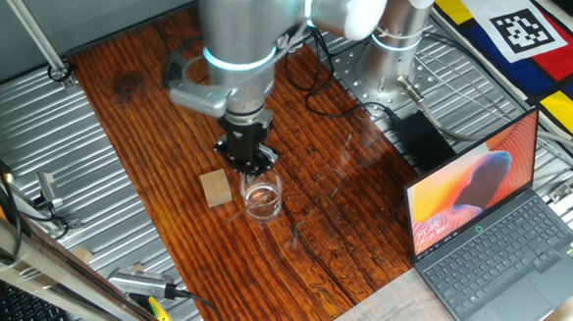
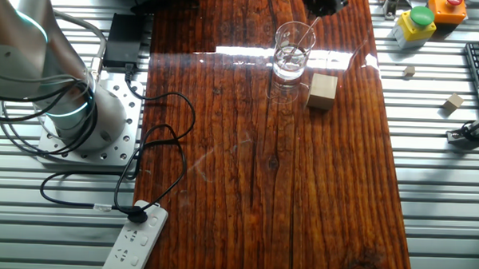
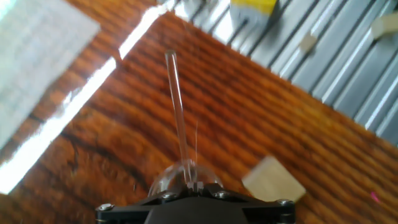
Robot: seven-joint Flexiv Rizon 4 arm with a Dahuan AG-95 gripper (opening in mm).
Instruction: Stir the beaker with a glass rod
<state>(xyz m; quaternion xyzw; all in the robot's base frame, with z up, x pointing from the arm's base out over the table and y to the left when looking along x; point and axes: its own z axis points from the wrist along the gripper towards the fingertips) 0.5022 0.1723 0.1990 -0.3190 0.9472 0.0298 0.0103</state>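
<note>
The beaker [image 1: 261,198] is a small clear glass cylinder standing upright on the wooden tabletop, just right of the tan wooden block [image 1: 215,188]. It also shows in the other fixed view [image 2: 293,52] and partly at the bottom of the hand view [image 3: 166,178]. My gripper [image 1: 250,162] hangs right above its rim, shut but not holding the thin clear glass rod [image 3: 177,112]. In the other fixed view the rod [image 2: 307,33] slants down into the beaker. In the hand view the gripper [image 3: 194,186] is mostly hidden by its black body.
An open laptop [image 1: 486,219] sits at the table's right edge. The robot base [image 2: 80,121], black cables [image 2: 159,140] and a power strip [image 2: 132,242] lie beside the wood. A yellow button box [image 2: 415,21] and small wooden blocks [image 2: 454,100] rest on the metal slats.
</note>
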